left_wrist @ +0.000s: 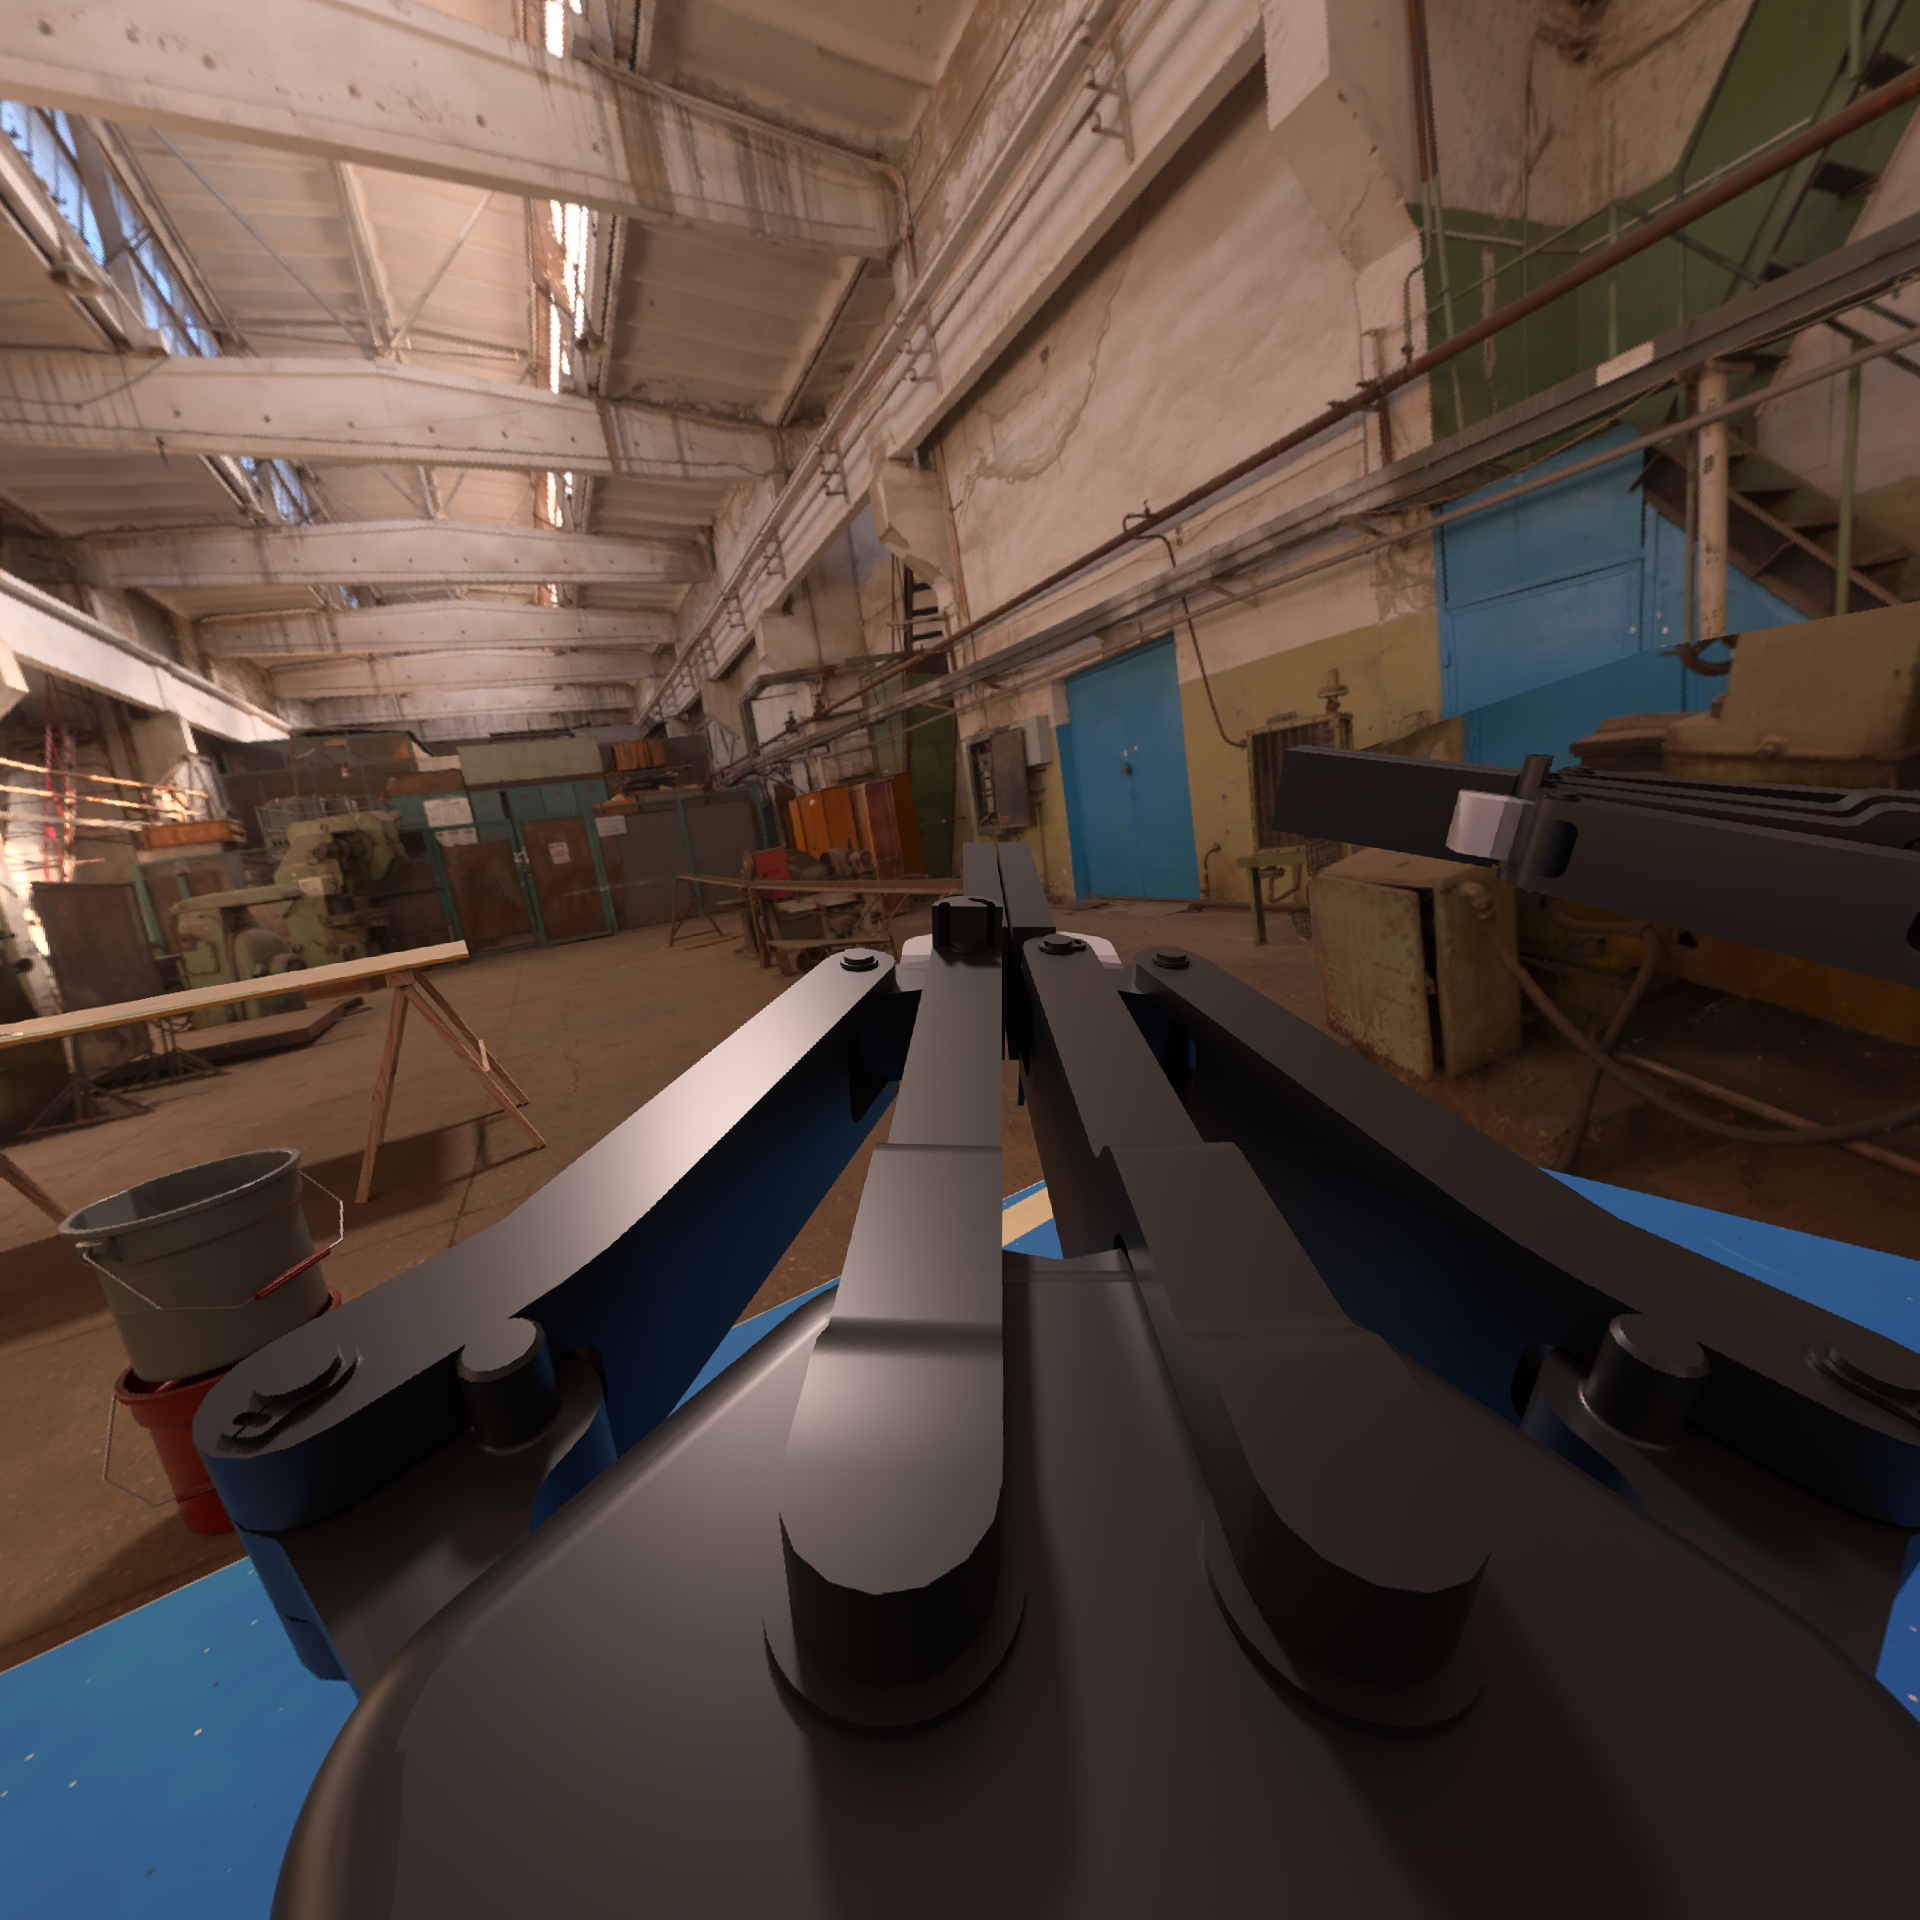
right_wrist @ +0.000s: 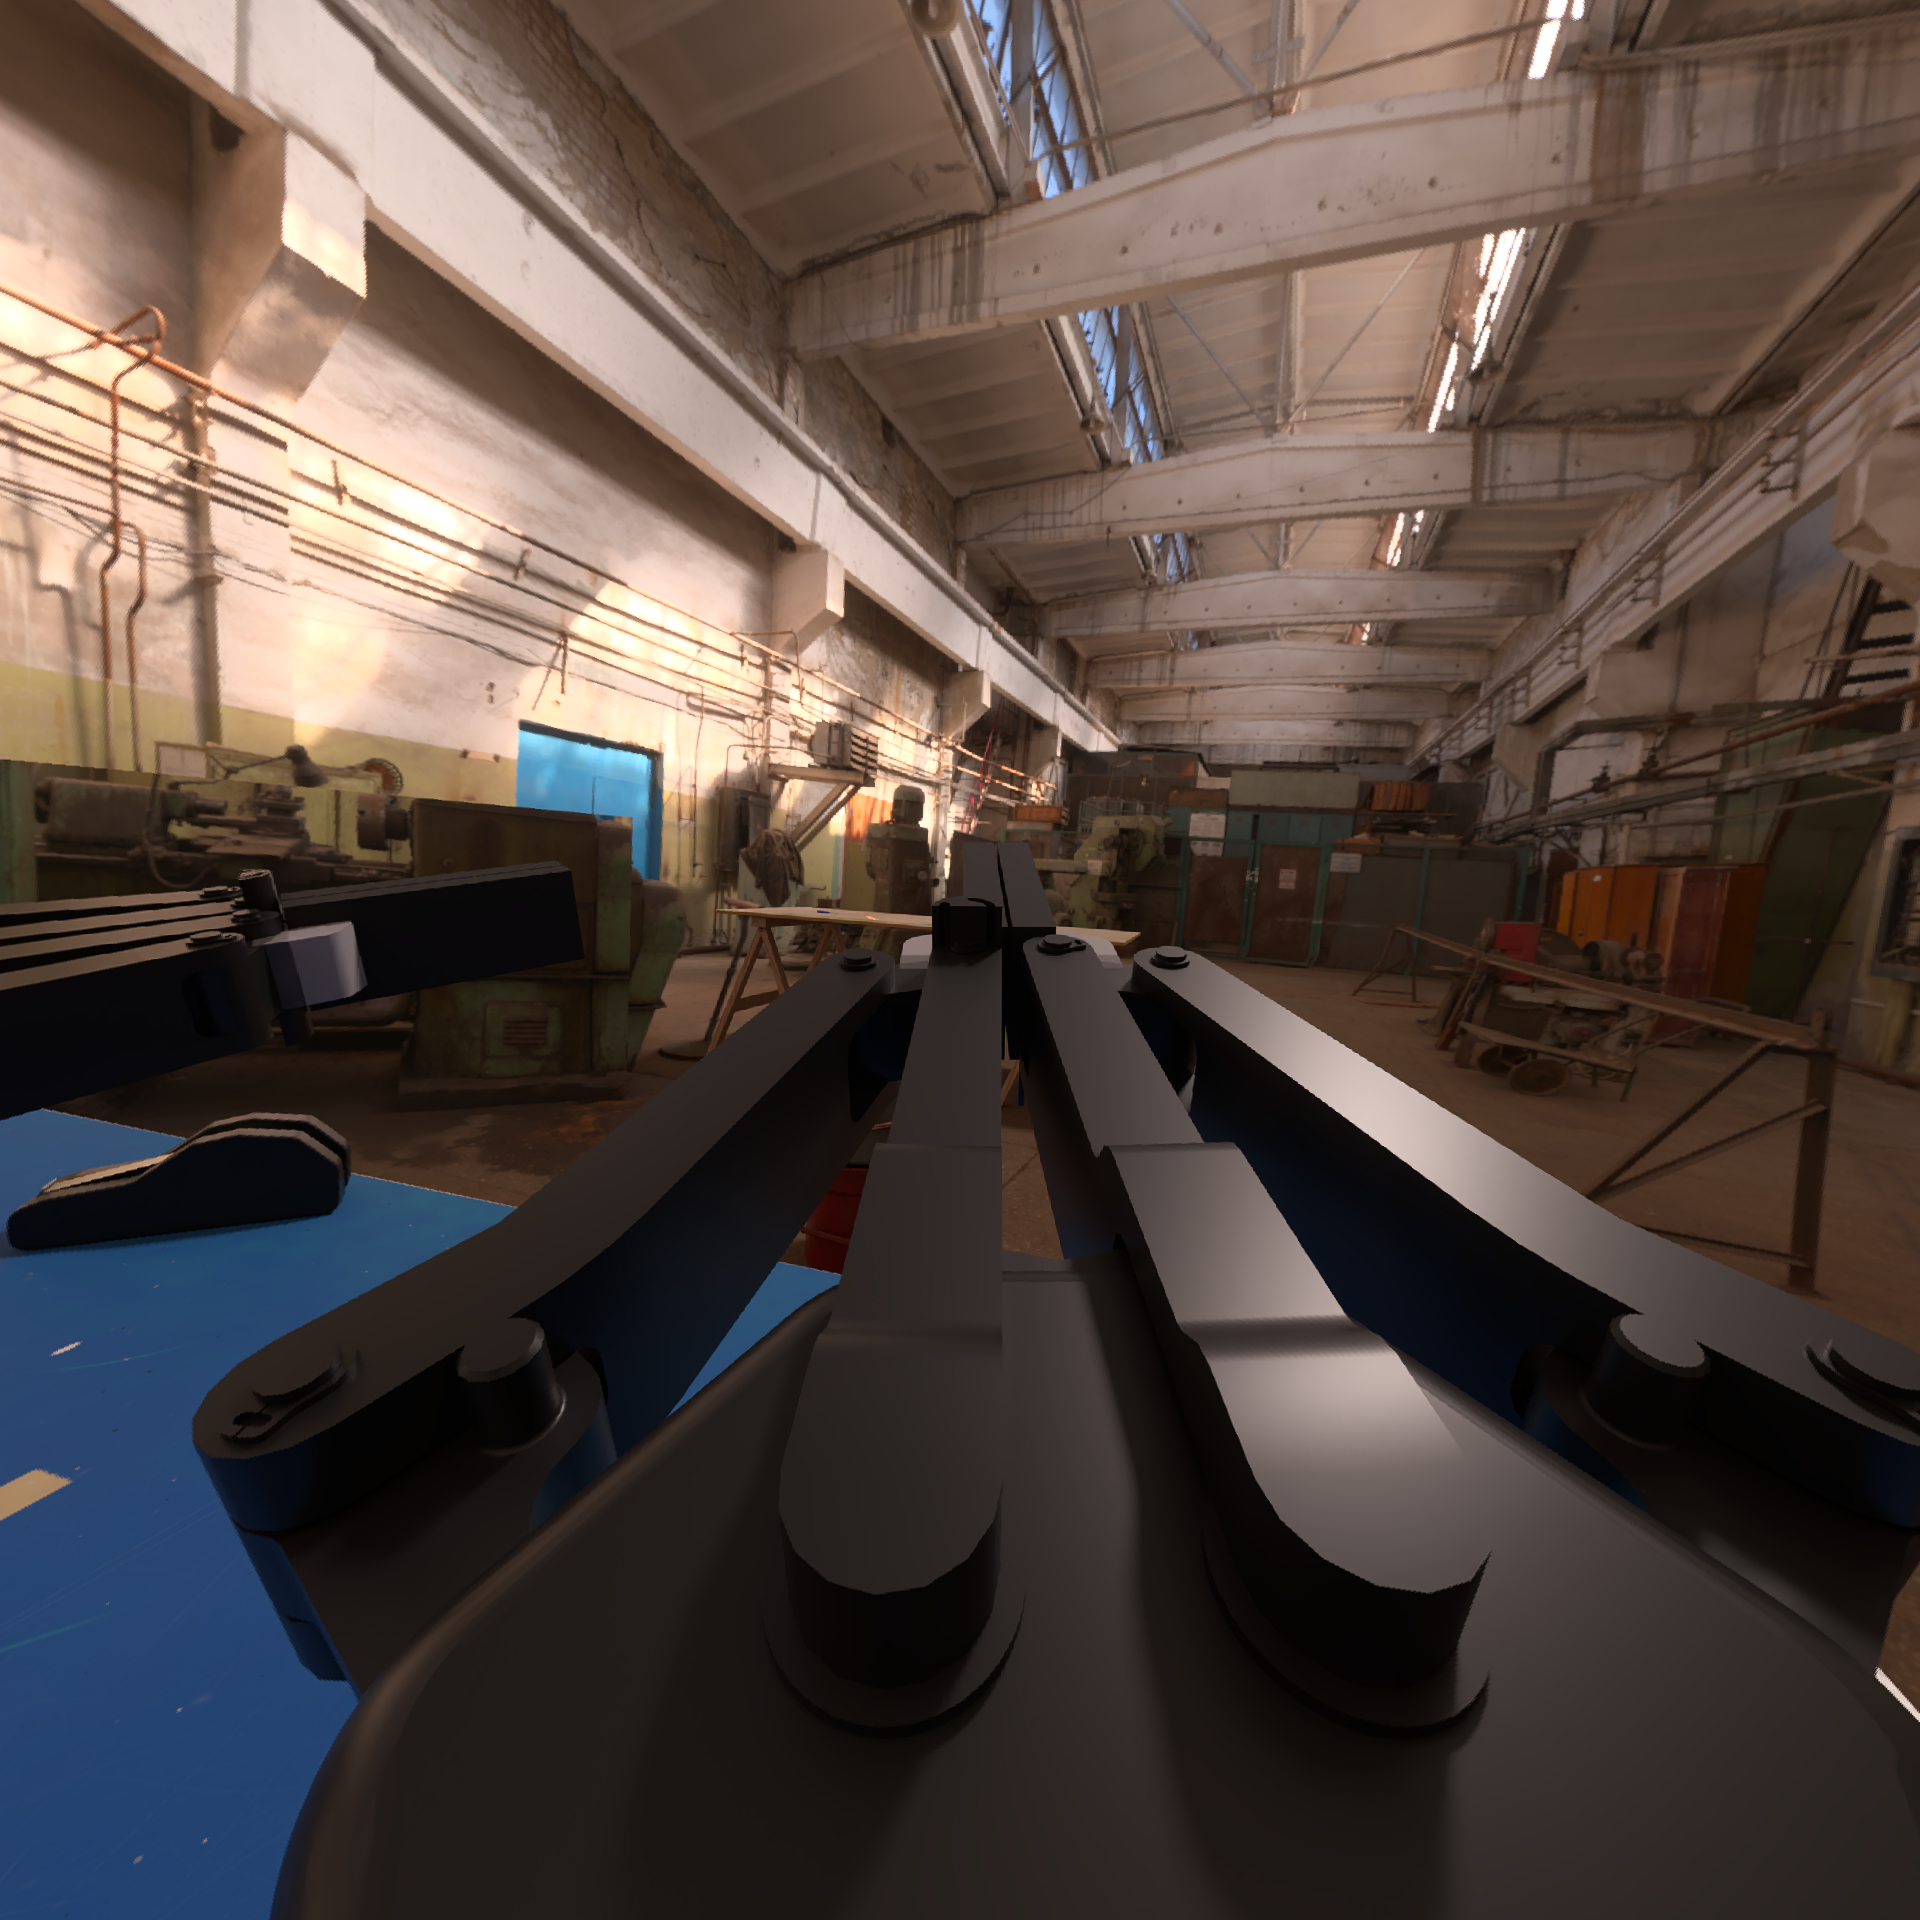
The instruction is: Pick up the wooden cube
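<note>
The wooden cube shows in neither wrist view, so its place cannot be told; it probably lies lower on the blue table (right_wrist: 156, 1455), beneath both cameras' sight. The left gripper (left_wrist: 997, 883) and right gripper (right_wrist: 997, 883) point level across the workshop, fingers pressed together on nothing, seemingly parked before any reach. A grey bucket (left_wrist: 208, 1257) stands beyond the table.

1. Dark block (right_wrist: 187, 1179) lies on blue surface (right_wrist: 156, 1455) left of right gripper (right_wrist: 1000, 883), under left gripper (right_wrist: 436, 930).
2. Stacked buckets (left_wrist: 203, 1309) stand beyond the surface's left edge.
</note>
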Controlling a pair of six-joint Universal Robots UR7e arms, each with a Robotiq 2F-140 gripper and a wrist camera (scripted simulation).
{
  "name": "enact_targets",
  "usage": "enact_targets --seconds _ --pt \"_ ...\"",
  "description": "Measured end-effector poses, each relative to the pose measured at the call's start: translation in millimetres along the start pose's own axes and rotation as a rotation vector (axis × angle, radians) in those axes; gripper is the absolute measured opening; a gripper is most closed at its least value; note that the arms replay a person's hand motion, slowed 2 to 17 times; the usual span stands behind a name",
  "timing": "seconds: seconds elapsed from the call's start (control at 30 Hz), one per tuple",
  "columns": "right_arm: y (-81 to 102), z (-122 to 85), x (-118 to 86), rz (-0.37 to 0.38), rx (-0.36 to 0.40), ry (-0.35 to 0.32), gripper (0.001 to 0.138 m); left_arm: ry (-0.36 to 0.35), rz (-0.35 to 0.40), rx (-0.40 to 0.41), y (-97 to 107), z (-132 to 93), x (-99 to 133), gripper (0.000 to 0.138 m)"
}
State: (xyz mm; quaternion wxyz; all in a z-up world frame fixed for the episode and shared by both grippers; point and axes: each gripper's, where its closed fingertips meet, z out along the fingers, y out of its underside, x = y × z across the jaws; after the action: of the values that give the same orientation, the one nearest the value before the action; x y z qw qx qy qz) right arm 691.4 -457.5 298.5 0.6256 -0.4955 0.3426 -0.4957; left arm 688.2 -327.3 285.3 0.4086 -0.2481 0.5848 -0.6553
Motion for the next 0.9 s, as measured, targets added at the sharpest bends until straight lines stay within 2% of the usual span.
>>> enact_targets --seconds 0.9 --pt "2.2 1.4 -0.4 -0.004 -0.006 0.000 0.001 0.001 -0.001 -0.002 -1.8 -1.3 -0.9 0.001"
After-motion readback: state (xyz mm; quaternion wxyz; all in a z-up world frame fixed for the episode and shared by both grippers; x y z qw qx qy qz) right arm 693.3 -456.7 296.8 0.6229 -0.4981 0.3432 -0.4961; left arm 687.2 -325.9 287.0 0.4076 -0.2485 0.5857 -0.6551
